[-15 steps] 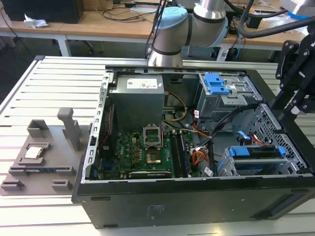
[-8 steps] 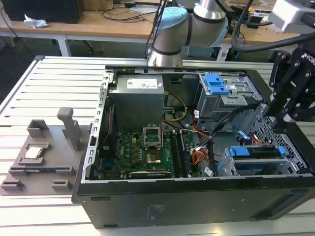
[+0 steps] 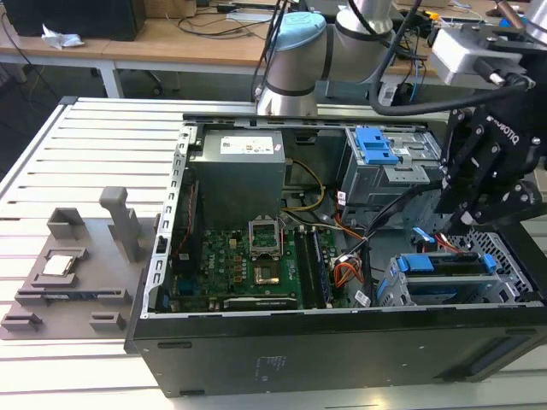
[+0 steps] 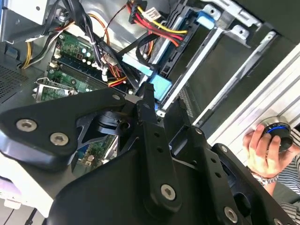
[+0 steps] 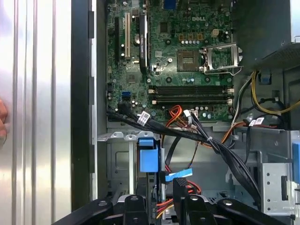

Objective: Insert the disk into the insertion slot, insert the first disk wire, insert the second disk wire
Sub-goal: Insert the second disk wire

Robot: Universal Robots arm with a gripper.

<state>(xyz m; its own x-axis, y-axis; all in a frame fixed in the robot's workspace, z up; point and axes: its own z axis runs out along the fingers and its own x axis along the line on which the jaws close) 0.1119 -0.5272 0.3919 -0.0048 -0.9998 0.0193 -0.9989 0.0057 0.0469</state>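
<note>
The disk lies inside the insertion slot, the low grey cage at the case's front corner on the exterior view's right. Its blue carrier end shows between the cage rails and again in the second wrist view. My gripper hangs just above that cage. It is open by a narrow gap with nothing between the fingers. A flat blue wire connector on a black cable lies at one fingertip, also in the exterior view.
A taller grey cage with a blue latch stands behind the slot. Black, red and orange wire bundles cross between the motherboard and the cages. A grey fixture sits on the table. A person's hand holds a small device beside the case.
</note>
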